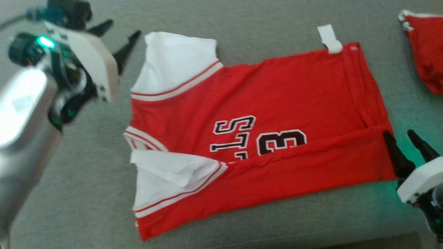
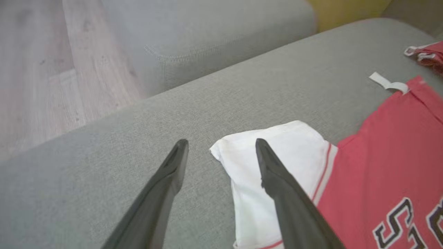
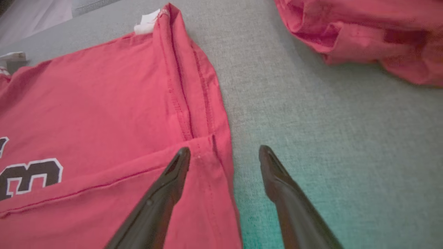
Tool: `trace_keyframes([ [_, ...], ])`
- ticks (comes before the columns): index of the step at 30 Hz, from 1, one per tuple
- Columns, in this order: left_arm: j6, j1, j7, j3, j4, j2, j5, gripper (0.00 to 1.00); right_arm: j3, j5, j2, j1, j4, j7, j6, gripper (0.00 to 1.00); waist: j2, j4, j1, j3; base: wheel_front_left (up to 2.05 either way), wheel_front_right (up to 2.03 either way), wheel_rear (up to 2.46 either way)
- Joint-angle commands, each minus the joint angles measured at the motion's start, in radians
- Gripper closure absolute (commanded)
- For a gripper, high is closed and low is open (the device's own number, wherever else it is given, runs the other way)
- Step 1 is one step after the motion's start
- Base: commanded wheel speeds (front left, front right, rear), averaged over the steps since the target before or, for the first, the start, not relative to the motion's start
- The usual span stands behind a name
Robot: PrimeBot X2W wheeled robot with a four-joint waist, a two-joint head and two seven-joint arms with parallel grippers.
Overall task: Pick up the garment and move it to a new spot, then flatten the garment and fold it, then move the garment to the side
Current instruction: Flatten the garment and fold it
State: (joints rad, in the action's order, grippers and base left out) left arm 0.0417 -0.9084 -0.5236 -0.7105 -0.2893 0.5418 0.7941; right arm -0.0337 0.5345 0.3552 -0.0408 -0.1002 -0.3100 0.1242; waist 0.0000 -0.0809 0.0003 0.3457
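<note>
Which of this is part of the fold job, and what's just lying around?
Job: red jersey, partly folded; left claw, open; right claw, open, at the jersey's hem.
Lying about: second red garment at the far right; grey sofa cushion underneath; wooden floor.

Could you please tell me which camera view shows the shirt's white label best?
Head view: the white label shows whole, sticking out past the red shirt's edge. The left wrist view shows it small and distant; the right wrist view, bunched near the top.
</note>
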Motion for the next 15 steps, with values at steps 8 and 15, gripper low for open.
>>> trace_keyframes([
  [8,0.044,-0.221,-0.111,-0.004,-0.288,0.009,-0.034,0.0,0.028,-0.007,-0.022,-0.049,0.035,-0.001,0.007,0.0,0.0,-0.122,-0.0003,0.099,0.0,0.0,0.0],
  [15,0.075,-0.239,-0.098,-0.041,-0.414,0.0,-0.033,0.0,0.035,0.0,-0.048,-0.055,0.012,0.032,0.007,0.0,0.0,-0.148,-0.0003,0.124,0.0,0.0,0.0],
])
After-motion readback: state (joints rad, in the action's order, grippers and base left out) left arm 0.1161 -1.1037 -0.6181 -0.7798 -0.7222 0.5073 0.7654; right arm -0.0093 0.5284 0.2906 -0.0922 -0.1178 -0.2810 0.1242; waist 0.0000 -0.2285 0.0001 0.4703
